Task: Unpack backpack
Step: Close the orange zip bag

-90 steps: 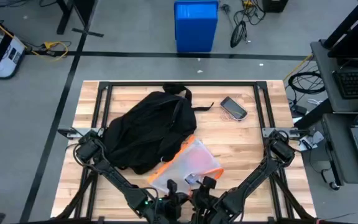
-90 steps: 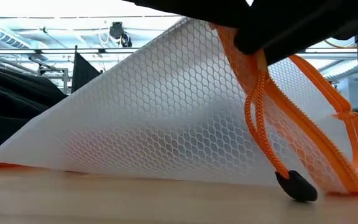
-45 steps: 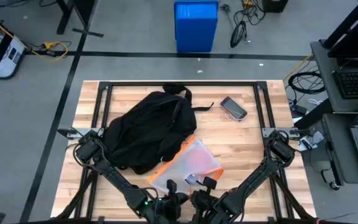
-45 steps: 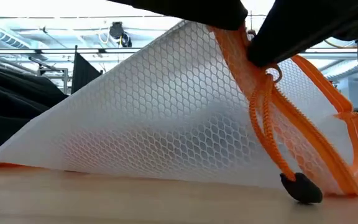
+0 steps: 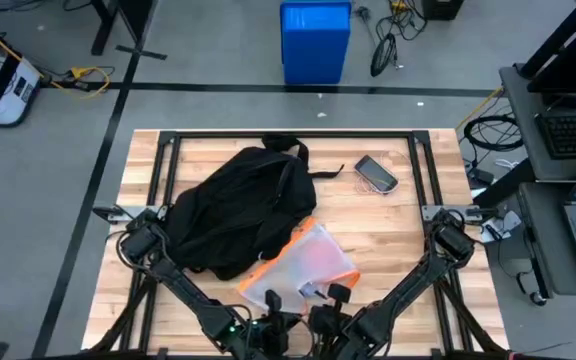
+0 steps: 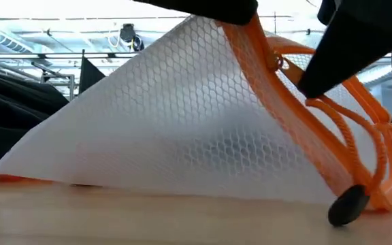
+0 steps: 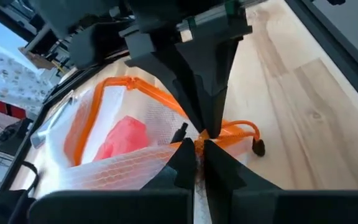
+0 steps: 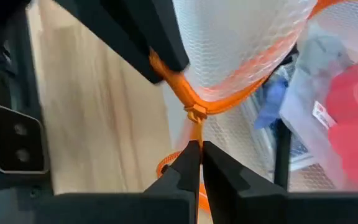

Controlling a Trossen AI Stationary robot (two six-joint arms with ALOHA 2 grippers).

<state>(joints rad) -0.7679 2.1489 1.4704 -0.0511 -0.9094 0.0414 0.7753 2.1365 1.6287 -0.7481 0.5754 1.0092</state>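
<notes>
From above, the backpack (image 5: 236,212) is lying on the left half of the wooden table (image 5: 398,235), a phone (image 5: 376,173) sitting well apart near the far edge, a blue bin (image 5: 315,41) standing on the grey floor beyond. The mesh pouch (image 5: 303,265) is touching the backpack's near side. At table height, ceiling lights are showing above the mesh. The left gripper (image 7: 197,163) is pinching the pouch's orange edge; the right gripper (image 8: 196,167) is pinching its orange cord (image 8: 196,134).

Backpack (image 5: 236,210) matt black cloth; pouch (image 6: 175,122) translucent plastic mesh; table (image 5: 408,240) pale wood.
</notes>
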